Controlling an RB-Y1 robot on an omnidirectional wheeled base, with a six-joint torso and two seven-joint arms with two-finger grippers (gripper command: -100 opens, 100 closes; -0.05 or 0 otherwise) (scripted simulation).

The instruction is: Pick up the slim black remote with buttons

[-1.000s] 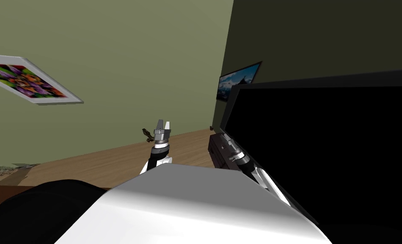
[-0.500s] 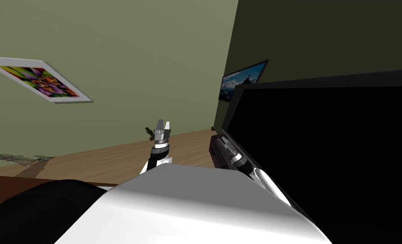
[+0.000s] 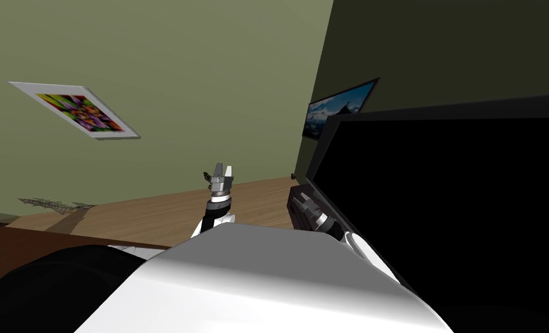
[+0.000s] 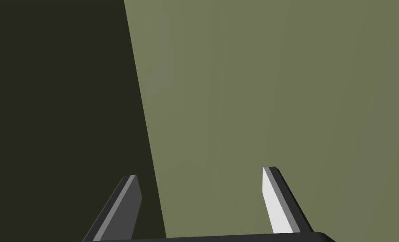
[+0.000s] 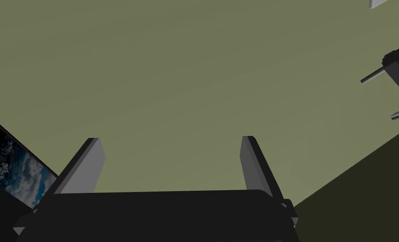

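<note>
- Head view: left gripper [image 3: 222, 169] is raised at frame centre, above the chest tip. The left wrist view shows its fingers spread wide with nothing between them.
- Right wrist view: right gripper [image 5: 170, 138] is likewise released and empty. This view also catches the left gripper at its right edge, blades apart.
- Head view: right forearm [image 3: 324, 219] is centre-right, against the edge of a big black screen [image 3: 441, 219].
- Remote: its place cannot be told.
- Around:
  - flower picture [image 3: 77, 110], upper left on the olive wall
  - landscape picture [image 3: 340, 110], upper centre-right on the darker wall
  - wood-coloured floor [image 3: 152, 217], mid-frame
  - dark low box [image 3: 295, 211], at the screen's lower corner
- The screen blocks the right half of the frame.
- Versus 1.0 s ago: both pictures sit further right in the frame, which is my head's turn, not theirs. The right forearm shows shorter and lower along the screen edge.
</note>
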